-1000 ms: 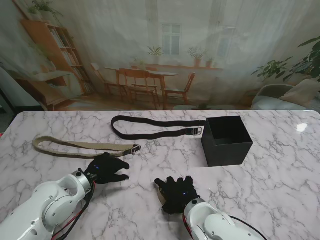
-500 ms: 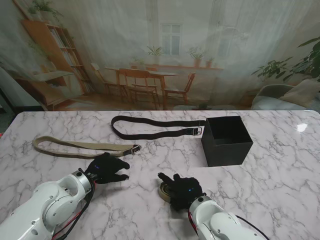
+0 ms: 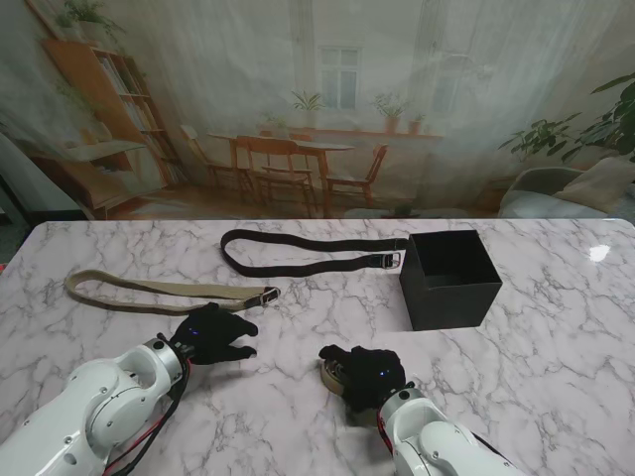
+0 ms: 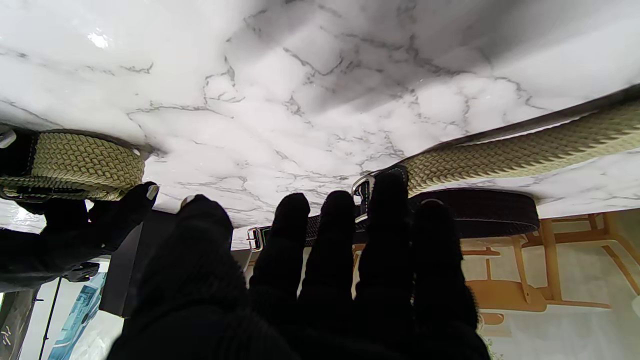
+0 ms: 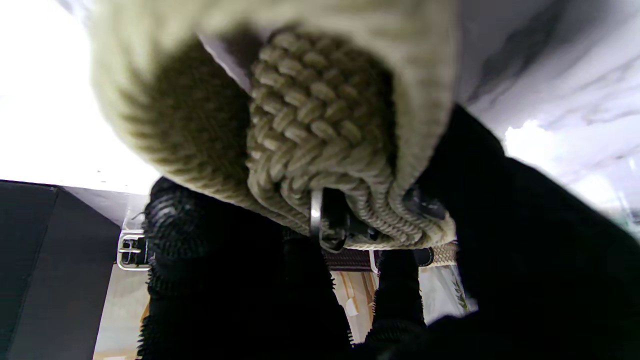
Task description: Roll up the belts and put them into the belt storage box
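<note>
**Rolled belt in hand, box is next**

Right hand (image 3: 365,375) is clamped round the rolled beige belt (image 3: 328,375), near me. Left hand (image 3: 210,335) hangs splayed, holding nothing. I'd squeeze the coil evenly while carrying it to the black storage box (image 3: 451,279), or it'll spring loose.

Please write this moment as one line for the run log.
right hand: shut on rolled beige belt | left hand: open | black box: empty

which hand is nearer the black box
Right. The right hand, shut on a rolled tan belt, sits nearer to me than the box and a little to its left. The left hand is farther left, by the flat tan belt's buckle.
</note>
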Robot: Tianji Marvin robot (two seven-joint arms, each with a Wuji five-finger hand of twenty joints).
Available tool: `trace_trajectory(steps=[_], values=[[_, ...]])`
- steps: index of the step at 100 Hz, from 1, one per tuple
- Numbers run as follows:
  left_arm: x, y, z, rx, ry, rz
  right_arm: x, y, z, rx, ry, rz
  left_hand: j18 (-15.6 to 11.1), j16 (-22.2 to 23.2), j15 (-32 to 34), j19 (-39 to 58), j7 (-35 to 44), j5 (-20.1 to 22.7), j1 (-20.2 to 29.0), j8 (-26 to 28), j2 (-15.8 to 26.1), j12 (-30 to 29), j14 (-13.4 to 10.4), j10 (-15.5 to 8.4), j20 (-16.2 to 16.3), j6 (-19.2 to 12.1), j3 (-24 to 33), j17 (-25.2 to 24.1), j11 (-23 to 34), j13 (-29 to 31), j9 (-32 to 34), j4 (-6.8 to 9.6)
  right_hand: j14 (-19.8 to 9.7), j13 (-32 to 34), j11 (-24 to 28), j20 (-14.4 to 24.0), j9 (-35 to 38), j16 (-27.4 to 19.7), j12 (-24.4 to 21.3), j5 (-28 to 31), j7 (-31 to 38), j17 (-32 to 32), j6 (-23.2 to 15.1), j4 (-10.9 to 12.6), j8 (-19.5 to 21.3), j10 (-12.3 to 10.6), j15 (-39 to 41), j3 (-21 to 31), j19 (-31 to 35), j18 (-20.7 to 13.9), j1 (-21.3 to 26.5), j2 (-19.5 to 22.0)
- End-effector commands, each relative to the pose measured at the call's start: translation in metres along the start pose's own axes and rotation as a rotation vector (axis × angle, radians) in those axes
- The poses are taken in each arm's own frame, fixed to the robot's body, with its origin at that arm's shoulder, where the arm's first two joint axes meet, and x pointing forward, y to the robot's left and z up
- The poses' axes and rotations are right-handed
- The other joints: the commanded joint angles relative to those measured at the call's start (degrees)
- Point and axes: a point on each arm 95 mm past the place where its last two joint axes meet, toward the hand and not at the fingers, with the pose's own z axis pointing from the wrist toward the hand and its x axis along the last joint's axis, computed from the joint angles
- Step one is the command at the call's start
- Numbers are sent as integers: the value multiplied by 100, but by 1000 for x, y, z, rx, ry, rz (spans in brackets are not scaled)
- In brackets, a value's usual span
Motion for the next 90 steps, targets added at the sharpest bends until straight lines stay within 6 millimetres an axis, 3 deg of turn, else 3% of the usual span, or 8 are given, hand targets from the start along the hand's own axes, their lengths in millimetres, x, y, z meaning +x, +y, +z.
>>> trace_trajectory(steps=[1,17,37,45,46,48,60,90], values=[[0,3,1,-18,-2,-1,-4,-8,-3,-15,-8,-1,108,38,-125,-75,-84,-27,15,-43,91,18,121,-10,142,-57,-106,-65,-40,-106,-174,-47,-540,625,626,139,774,193,275,136,278,190,-104,148,-83,-769,807,1018,358,-965,1305,-82],[0,2,1,-14,-3,-1,-13,4,-6,-93,-8,11,105,39,-123,-73,-84,-27,15,-45,89,18,125,-11,142,-56,-104,-60,-40,-106,-181,-47,-591,830,660,188,1020,225,292,530,445,324,16,116,-41,-834,934,1075,494,-1035,1284,-105],[-2,1,1,-6,-6,-1,-25,35,-15,-198,-2,-8,100,40,-122,-74,-84,-29,12,-46,87,21,119,-9,141,-50,-106,-57,-33,-104,-172,-48,-617,864,641,205,1064,240,309,1028,624,343,319,105,38,-841,955,1093,538,-1066,1262,-97],[-3,1,0,-1,-9,-2,-31,50,-19,-246,-1,-17,103,40,-122,-76,-86,-33,7,-47,91,20,126,-12,141,-52,-108,-65,-35,-106,-180,-48,-649,877,622,201,1068,244,303,1405,906,356,543,106,359,-867,935,1071,537,-1106,1237,-54],[-3,1,0,-1,-9,-2,-32,51,-20,-253,-1,-18,106,40,-122,-75,-84,-30,13,-47,89,21,122,-16,141,-50,-105,-65,-34,-106,-178,-47,-658,887,622,197,1065,258,300,1479,838,359,588,110,734,-873,926,1064,538,-1113,1238,-51],[-3,1,0,0,-10,-2,-33,55,-20,-266,-1,-21,101,40,-123,-74,-84,-30,11,-47,92,20,120,-14,142,-49,-105,-62,-36,-108,-182,-48,-665,896,620,194,1065,268,295,1623,827,372,744,110,1094,-866,917,1053,540,-1123,1234,-45],[-3,1,0,1,-11,-3,-44,76,-25,-333,-1,-40,104,41,-122,-74,-83,-31,11,-47,90,21,119,-10,141,-50,-107,-62,-34,-107,-182,-48,-673,937,600,185,1113,277,240,1997,1403,410,685,100,1790,-861,892,1029,525,-1131,1234,-10],[-3,1,1,0,-9,-10,-85,131,-32,-487,-31,-131,107,41,-120,-74,-81,-25,7,-47,91,23,121,-10,140,-46,-109,-64,-28,-106,-175,-48,-668,928,555,179,1124,276,213,2055,1369,407,641,89,1905,-863,835,1033,499,-1125,1237,-7]])
